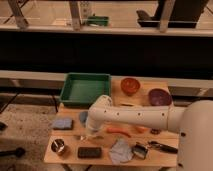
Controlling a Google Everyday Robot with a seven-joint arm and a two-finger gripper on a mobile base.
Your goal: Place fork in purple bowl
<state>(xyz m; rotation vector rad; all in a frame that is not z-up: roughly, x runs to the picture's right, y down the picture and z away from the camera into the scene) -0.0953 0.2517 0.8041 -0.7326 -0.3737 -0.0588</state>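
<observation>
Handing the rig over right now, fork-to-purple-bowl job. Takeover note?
Gripper: down at the table's front left, right of the blue cloth. Whether it holds anything cannot be told.
Fork: looks like the slim silvery piece on the table beside the gripper, behind the black block.
Purple bowl: back right, next to the red-orange bowl; fork not in it.
Done: gripper is at the fork.
Left: secure the fork, lift, carry it across to the purple bowl, release.
</observation>
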